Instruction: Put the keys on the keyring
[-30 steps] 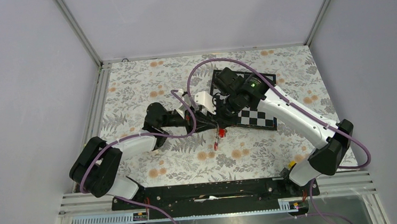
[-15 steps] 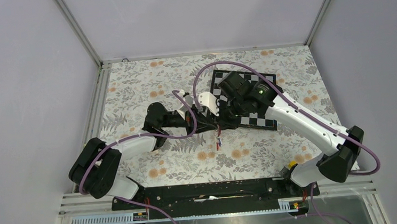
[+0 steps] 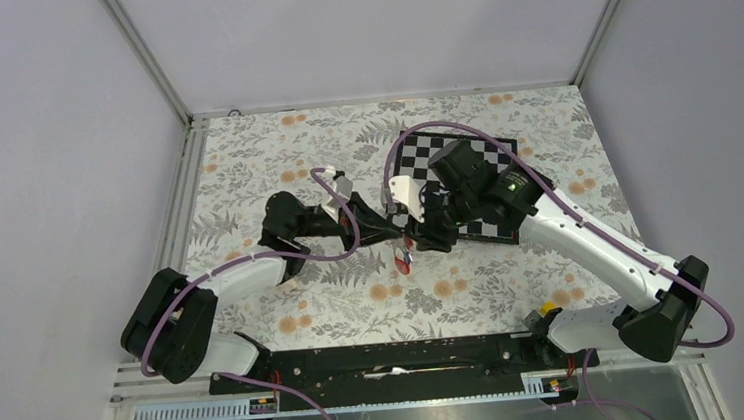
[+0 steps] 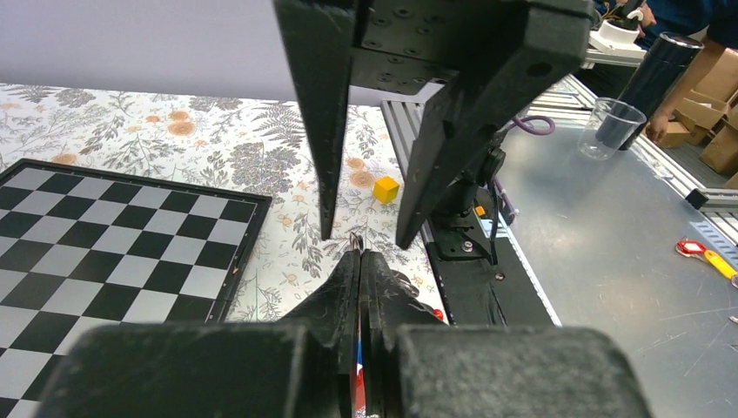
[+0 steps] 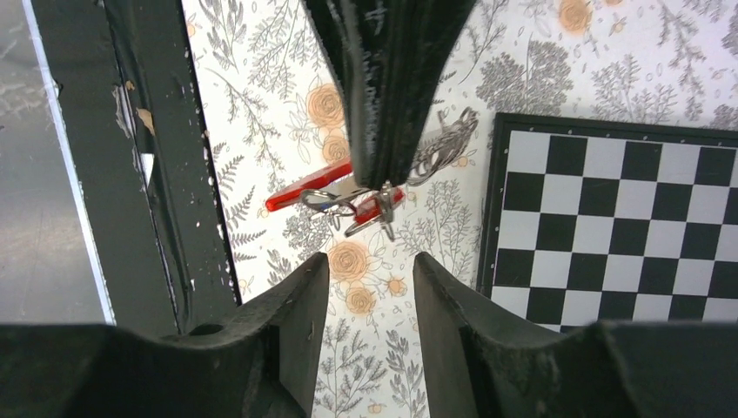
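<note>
Centrally, the left hand (image 5: 383, 178) is pinched tight on the keys (image 5: 372, 212), their red tag (image 5: 300, 193) dangling above the floral worktop (image 5: 261, 104); the right hand (image 5: 370, 266) faces it, fingers (image 5: 296, 313) spread apart

Keys: you have two tiny keys (image 5: 381, 216) bunched right at the tips of the left tool (image 5: 384, 178), whose fingers are pressed together on them.
Red tag: the red tag (image 5: 379, 207) shows between the fingers, with a thin metal blade poking out at the tips.
Blue tag: the blue tag (image 4: 358, 359) is only a sliver between the fingers.
Keyring: on the keyring (image 5: 303, 193) you see a bright red section jutting sideways from the bunch, with wire loops at the joint.
Place: over the floral surface (image 5: 261, 87), just beside the chessboard (image 5: 609, 218) edge. The bunch does not touch down.
</note>
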Controlling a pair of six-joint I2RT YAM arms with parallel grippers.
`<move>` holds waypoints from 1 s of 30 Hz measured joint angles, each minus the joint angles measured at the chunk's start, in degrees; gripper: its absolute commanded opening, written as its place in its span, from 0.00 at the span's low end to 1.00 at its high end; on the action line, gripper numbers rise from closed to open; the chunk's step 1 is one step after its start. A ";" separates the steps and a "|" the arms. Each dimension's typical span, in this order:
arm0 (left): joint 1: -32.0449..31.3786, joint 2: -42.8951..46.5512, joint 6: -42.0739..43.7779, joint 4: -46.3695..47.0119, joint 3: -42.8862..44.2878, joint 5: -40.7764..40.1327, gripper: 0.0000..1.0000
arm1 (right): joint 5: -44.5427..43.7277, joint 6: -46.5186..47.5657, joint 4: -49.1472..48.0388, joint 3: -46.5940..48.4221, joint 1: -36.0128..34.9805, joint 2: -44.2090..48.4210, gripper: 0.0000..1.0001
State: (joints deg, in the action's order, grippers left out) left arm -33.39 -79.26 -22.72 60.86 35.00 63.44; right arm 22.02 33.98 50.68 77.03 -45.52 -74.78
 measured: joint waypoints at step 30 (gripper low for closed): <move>0.00 0.92 1.53 -1.73 -0.68 2.60 0.00 | 13.70 2.71 -7.89 -5.03 4.66 3.41 0.34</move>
State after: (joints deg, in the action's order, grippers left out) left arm -33.39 -78.35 -21.19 59.13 34.33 66.04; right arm 35.73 36.69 42.78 72.01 -40.86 -71.37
